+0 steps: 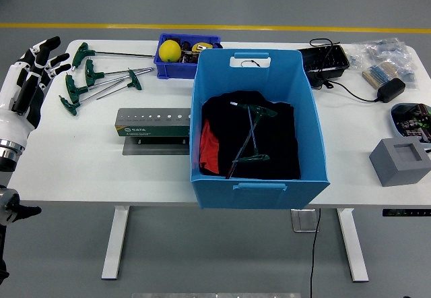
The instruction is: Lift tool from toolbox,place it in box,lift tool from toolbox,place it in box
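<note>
Rigid, slim steel T-handle wrenches [94,79] near tabletop's far left corner: grasp at green handle, left hand [30,75] open, fingers spread, empty.

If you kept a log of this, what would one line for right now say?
left hand: open, empty, at table's left edge | T-handle wrenches: several on table | blue box: two T-handle tools inside on dark cloth | right hand: unseen
</note>
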Robot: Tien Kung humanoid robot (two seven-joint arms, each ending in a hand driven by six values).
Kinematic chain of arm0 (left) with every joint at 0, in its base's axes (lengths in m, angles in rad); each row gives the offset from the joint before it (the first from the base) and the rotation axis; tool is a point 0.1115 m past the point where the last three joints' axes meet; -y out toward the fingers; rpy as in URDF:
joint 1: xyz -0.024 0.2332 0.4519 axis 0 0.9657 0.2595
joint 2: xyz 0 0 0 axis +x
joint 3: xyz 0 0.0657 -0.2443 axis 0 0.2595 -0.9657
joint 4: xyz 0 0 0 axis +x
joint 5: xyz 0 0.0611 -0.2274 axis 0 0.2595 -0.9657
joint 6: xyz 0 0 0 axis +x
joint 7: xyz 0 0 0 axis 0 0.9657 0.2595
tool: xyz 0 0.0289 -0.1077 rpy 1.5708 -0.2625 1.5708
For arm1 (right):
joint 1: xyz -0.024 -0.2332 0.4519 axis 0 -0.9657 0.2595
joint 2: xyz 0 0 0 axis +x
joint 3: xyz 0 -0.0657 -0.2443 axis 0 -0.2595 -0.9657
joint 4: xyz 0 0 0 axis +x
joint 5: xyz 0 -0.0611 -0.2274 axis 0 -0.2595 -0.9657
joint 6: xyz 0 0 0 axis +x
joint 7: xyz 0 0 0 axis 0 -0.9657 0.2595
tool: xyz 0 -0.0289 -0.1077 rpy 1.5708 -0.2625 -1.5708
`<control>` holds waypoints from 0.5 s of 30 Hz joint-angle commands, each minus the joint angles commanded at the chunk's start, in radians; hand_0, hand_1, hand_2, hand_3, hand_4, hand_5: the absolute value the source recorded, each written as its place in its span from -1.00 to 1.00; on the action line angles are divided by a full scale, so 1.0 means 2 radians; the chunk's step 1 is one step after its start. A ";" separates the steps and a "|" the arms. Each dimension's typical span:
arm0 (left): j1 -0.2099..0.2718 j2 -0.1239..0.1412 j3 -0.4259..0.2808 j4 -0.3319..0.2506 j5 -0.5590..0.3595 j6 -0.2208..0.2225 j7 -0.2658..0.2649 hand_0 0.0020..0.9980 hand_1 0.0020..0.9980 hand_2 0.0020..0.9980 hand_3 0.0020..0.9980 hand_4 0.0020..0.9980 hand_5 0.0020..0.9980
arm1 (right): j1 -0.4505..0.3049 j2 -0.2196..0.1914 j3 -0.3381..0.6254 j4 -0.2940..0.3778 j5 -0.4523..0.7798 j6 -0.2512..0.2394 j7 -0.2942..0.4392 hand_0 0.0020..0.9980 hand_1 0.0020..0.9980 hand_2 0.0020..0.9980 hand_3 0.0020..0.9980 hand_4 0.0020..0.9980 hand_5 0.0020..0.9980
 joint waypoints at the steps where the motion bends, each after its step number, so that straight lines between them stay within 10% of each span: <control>1: 0.000 -0.001 0.000 0.001 -0.002 -0.003 0.003 0.51 0.60 0.79 0.61 0.88 0.90 | 0.000 0.000 0.000 0.000 -0.001 0.000 0.000 0.33 0.32 0.43 0.12 0.56 0.34; 15: 0.000 -0.003 0.015 0.007 -0.024 -0.013 0.023 0.64 0.70 0.87 0.65 0.87 1.00 | 0.001 0.001 0.005 0.002 -0.005 -0.002 -0.002 0.33 0.32 0.43 0.12 0.56 0.34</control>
